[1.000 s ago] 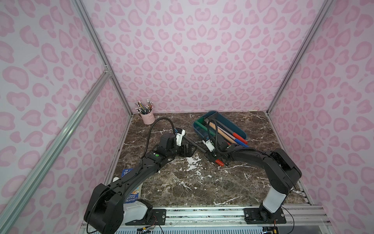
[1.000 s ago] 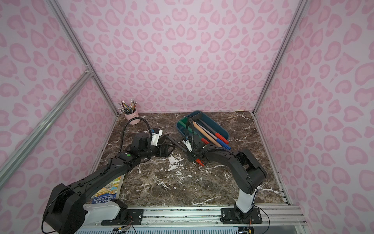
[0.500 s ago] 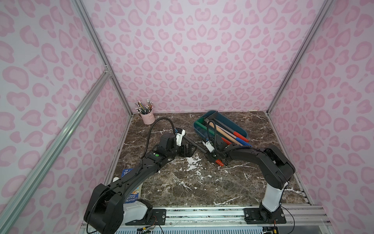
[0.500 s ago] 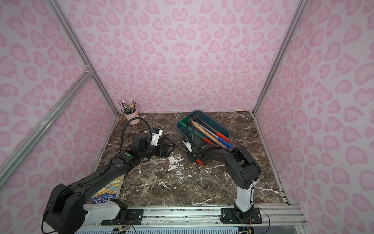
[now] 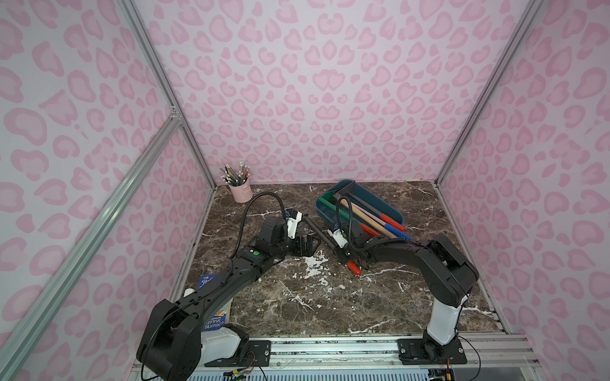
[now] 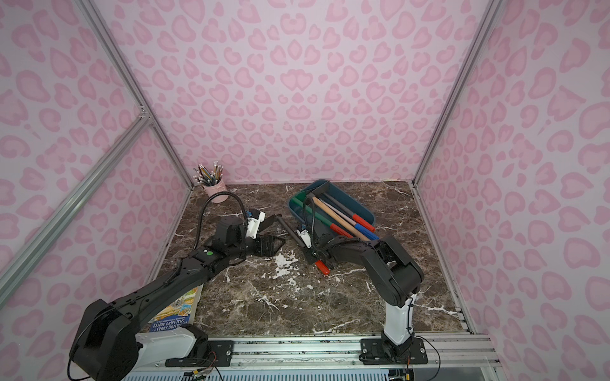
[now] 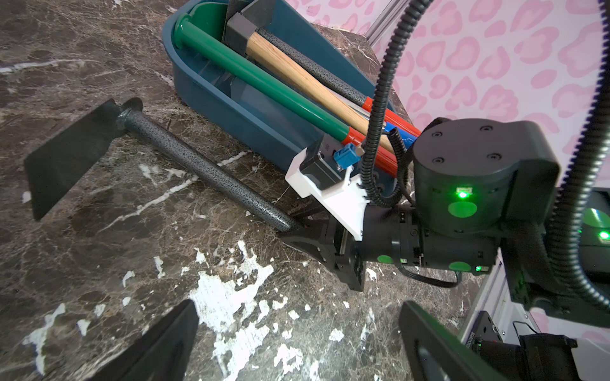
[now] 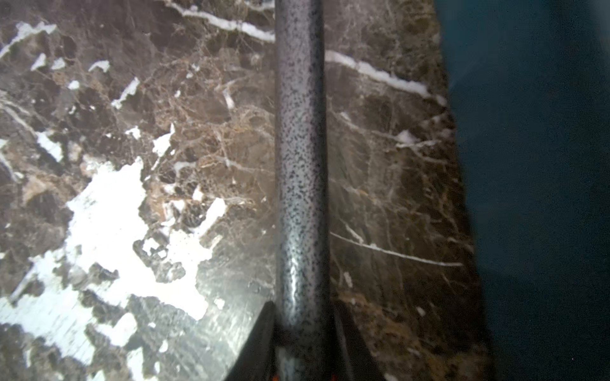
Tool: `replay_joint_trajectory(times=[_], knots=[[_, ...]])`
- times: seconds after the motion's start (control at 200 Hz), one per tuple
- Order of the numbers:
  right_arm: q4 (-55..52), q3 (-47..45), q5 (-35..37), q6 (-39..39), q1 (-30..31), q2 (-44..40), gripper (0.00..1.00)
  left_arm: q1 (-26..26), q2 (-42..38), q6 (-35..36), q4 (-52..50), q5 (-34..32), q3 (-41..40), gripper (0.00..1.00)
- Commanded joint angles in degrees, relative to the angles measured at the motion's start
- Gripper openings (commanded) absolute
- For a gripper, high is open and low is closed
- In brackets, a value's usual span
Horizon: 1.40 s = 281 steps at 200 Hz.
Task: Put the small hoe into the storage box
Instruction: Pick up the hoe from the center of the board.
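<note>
The small hoe lies flat on the marble table, just left of the storage box. Its dark speckled shaft runs from the flat blade towards its red handle end. My right gripper is shut on the shaft close to the red end. My left gripper stands open over bare table beside the hoe, touching nothing. The dark blue box holds several long tools.
In the box lie a green-shafted tool and a wooden-handled hammer, their ends sticking out over the near rim. A pink pencil cup stands in the back left corner. A book lies at the front left.
My right gripper's jaws have closed onto the hoe's shaft. The hoe has turned a little. My left arm has not moved.
</note>
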Motion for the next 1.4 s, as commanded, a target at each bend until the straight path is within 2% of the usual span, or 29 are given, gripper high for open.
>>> replay_joint_trajectory(times=[0.0,0.31,0.75,1.225,1.4], knots=[[-2.2,-0.2,-0.3,-0.6,0.0,-0.3,0.18,0.0,-0.4,0.1,1.0,-0.6,0.2,0.98],[-3.5,0.8,-0.1,-1.4,0.0,-1.2,0.00,0.0,-0.1,-0.1,1.2,-0.8,0.6,0.98],[-5.9,2.5,-0.4,-0.7,0.0,-3.1,0.00,0.1,0.5,-0.3,1.7,-0.2,0.3,0.98],[-10.2,6.7,-1.6,1.4,0.1,-6.9,0.00,0.1,3.4,-4.6,7.2,5.7,-1.2,0.98],[-11.0,7.6,-1.7,2.2,0.0,-7.8,0.00,0.1,3.3,-5.1,7.6,5.7,-1.3,0.98]])
